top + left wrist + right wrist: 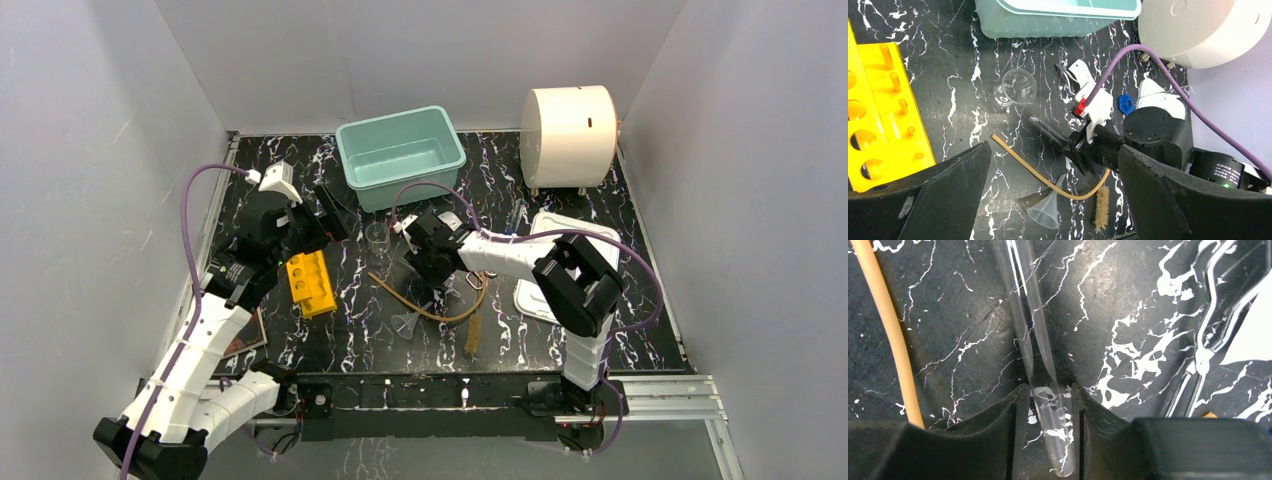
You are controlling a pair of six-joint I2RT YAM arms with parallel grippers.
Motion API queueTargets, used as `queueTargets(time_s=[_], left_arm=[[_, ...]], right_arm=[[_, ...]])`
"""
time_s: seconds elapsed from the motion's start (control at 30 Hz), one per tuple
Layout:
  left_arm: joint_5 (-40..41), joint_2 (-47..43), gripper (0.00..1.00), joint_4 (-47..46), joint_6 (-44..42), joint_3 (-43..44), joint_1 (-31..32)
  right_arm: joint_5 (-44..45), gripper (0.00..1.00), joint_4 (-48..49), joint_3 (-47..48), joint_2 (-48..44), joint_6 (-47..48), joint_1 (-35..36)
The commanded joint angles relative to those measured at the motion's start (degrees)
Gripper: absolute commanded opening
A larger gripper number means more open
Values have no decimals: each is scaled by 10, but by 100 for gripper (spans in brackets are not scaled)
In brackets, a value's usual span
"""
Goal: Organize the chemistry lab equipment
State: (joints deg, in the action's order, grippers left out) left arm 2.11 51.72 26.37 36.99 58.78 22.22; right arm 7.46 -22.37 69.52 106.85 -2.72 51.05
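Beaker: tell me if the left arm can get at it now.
Probably yes. The beaker stands clear ahead of the open left fingers, nothing between; the right fingers flank a glass tube nearby.

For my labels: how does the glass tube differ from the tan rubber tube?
The glass tube is clear and straight; the tan rubber tube is opaque and curved. The glass tube lies between the jaws of the right gripper; the tan rubber tube lies free. Both lie on the table.

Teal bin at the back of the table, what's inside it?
Nothing shows inside the teal bin: in the top view its floor looks bare. Its near wall covers a strip of floor, so something small there would go unseen.
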Motion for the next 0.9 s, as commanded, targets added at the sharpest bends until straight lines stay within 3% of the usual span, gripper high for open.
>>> queueTargets(time_s=[0.0, 0.13, 0.23, 0.37, 0.6, 0.87], left_arm=[[13, -7, 98, 13, 6, 21, -4], [10, -10, 98, 21, 9, 20, -4], [7, -13, 98, 26, 20, 14, -4], [18, -22, 98, 37, 59, -2, -4], [9, -33, 98, 46, 158, -51, -4], [-100, 47, 96, -19, 164, -68, -4]], right_arm=[[-28, 43, 10, -10, 2, 51, -4], [-40, 40, 13, -18, 5, 80, -4], [-41, 30, 16, -19, 12, 100, -4], [-32, 25, 33, -27, 6, 103, -4], [-39, 24, 67, -54, -37, 91, -8], [-56, 23, 112, -109, -97, 50, -30]])
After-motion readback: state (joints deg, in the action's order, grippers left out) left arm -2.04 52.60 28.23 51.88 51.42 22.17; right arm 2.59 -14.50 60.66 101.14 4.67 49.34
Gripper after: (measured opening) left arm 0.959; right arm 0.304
